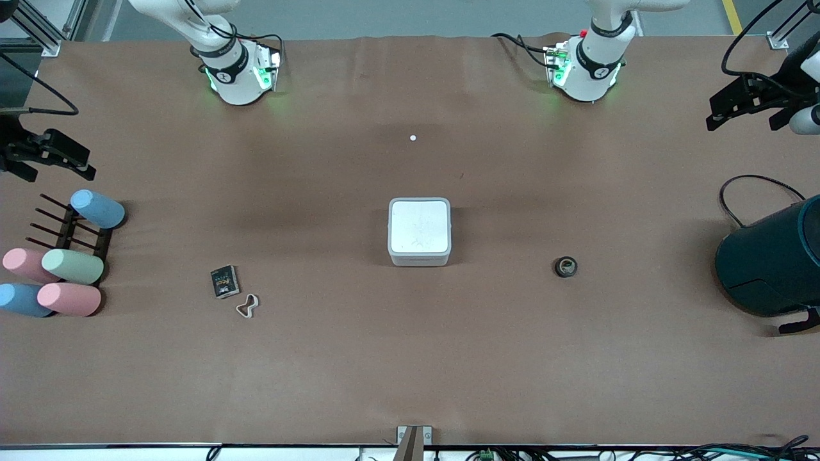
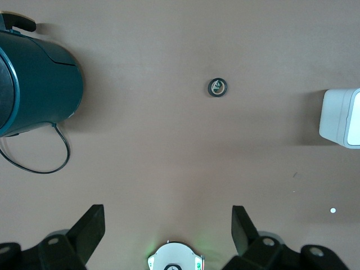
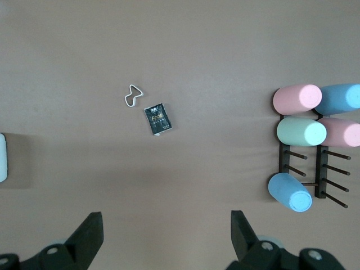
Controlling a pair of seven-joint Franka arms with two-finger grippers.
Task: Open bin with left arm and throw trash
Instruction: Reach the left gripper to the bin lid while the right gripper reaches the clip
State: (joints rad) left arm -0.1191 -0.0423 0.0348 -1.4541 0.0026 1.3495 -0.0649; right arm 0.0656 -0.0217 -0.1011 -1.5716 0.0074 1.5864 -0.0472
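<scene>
The bin (image 1: 419, 232) stands mid-table with its white lid shut; its edge shows in the left wrist view (image 2: 343, 118). The dark ring (image 1: 565, 266) (image 2: 217, 87) lies beside it toward the left arm's end. The black packet (image 1: 224, 282) (image 3: 157, 120) and the whitish loop (image 1: 247, 305) (image 3: 133, 94) lie together toward the right arm's end. My left gripper (image 2: 169, 216) is open and empty, high above the table at the left arm's end. My right gripper (image 3: 167, 222) is open and empty, high above the table at the right arm's end. Both are well apart from the bin and the trash.
A big dark teal cylinder (image 1: 769, 262) (image 2: 34, 79) with a black cable lies at the left arm's end. A dark rack (image 1: 70, 237) with several pastel cylinders (image 3: 301, 132) stands at the right arm's end. A small white dot (image 1: 412, 137) lies between the bases.
</scene>
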